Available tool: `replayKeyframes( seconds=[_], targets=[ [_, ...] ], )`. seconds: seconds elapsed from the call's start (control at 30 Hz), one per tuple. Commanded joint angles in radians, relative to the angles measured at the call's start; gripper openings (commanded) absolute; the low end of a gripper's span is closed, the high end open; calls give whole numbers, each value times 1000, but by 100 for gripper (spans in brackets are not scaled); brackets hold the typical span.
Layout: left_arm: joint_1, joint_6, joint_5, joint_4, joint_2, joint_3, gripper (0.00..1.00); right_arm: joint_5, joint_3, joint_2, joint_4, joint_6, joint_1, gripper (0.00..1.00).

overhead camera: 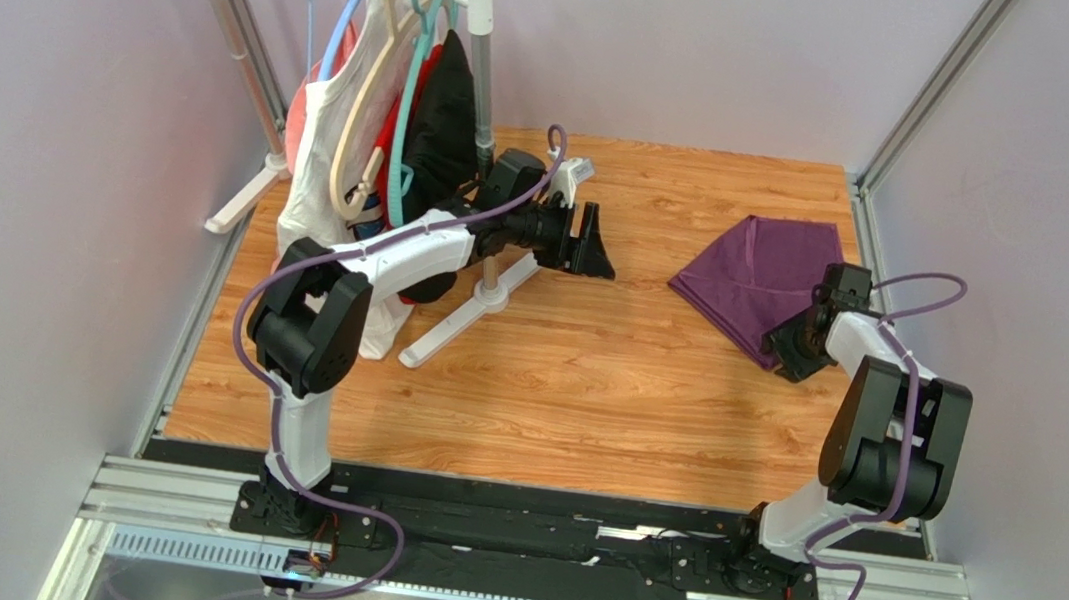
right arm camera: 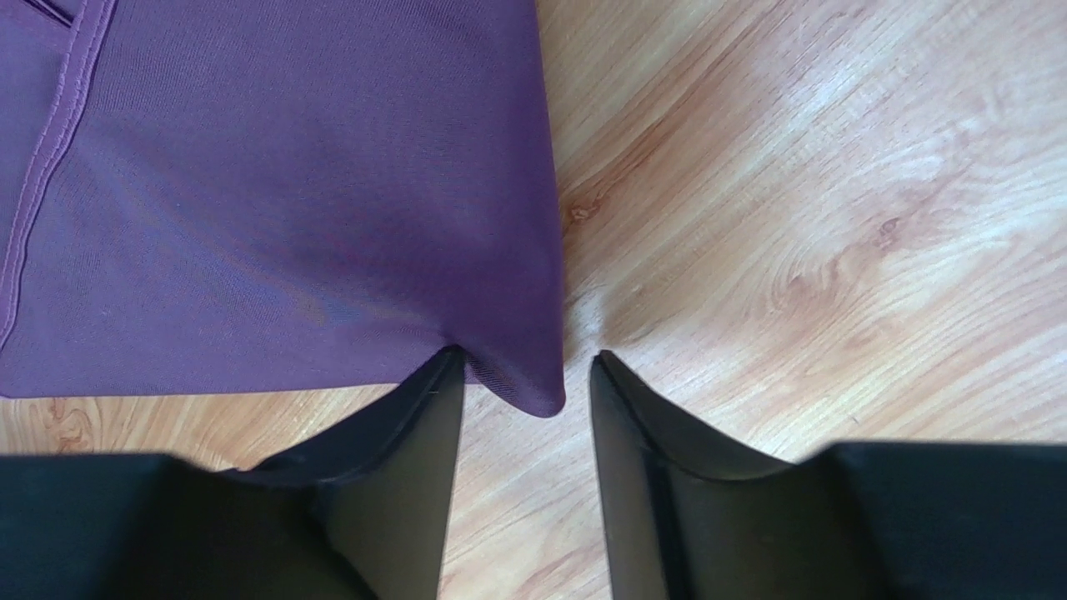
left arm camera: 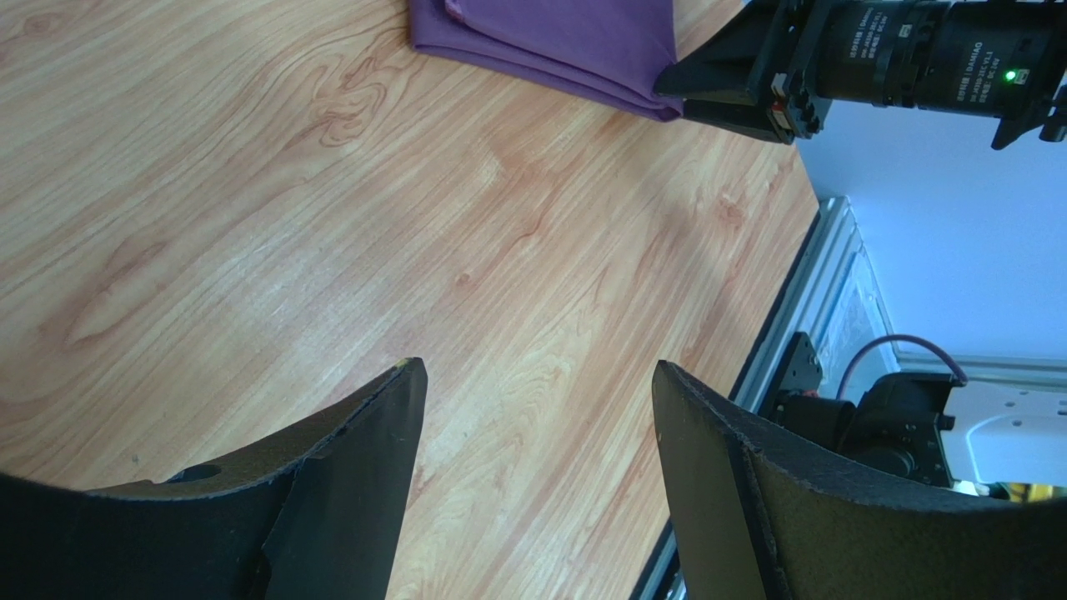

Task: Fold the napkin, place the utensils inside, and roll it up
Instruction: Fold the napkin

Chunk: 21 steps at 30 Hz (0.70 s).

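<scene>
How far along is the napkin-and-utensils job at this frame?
Early. Done: the napkin looks folded over, with layers showing at its edge. In hand: the right gripper straddles its near corner, jaws open, not yet shut on the cloth; the left gripper hangs open over the table. Left: no utensils are in view, so placing them and rolling remain.

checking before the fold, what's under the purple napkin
Only wooden table shows around the napkin. It lies folded in layers; anything beneath or between them is hidden.
</scene>
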Motion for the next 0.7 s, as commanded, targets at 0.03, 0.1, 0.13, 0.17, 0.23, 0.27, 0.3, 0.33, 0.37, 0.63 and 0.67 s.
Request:
replayKeyframes(
  seconds=[0.03, 0.1, 0.13, 0.17, 0.23, 0.27, 0.3, 0.33, 0.37, 0.63, 0.67],
  targets=[
    [8, 27, 19, 7, -17, 42, 76, 20, -24, 9, 79, -19, 1, 42],
    [8, 27, 19, 8, -15, 40, 76, 17, -30, 9, 88, -18, 1, 40],
    [8, 27, 19, 8, -17, 37, 75, 15, -31, 11, 91, -18, 1, 39],
    [8, 26, 19, 11, -17, 36, 75, 15, -39, 11, 97, -16, 1, 37],
    [8, 22, 21, 18, -15, 37, 75, 15, -44, 16, 102, -15, 1, 34],
    [8, 22, 22, 18, -14, 39, 75, 14, -45, 17, 108, -15, 1, 31],
    [8, 22, 24, 18, -14, 40, 75, 15, -48, 20, 108, -15, 1, 29],
    [8, 22, 25, 18, -12, 42, 75, 14, -48, 20, 106, -16, 1, 27],
    [8, 22, 25, 19, -12, 43, 76, 12, -48, 23, 109, -18, 1, 23],
    [7, 15, 48, 56, -14, 33, 76, -9, -63, 16, 87, -36, 4, 14],
    [8, 15, 50, 63, -15, 25, 76, -11, -71, 7, 79, -36, 6, 13]
  ],
)
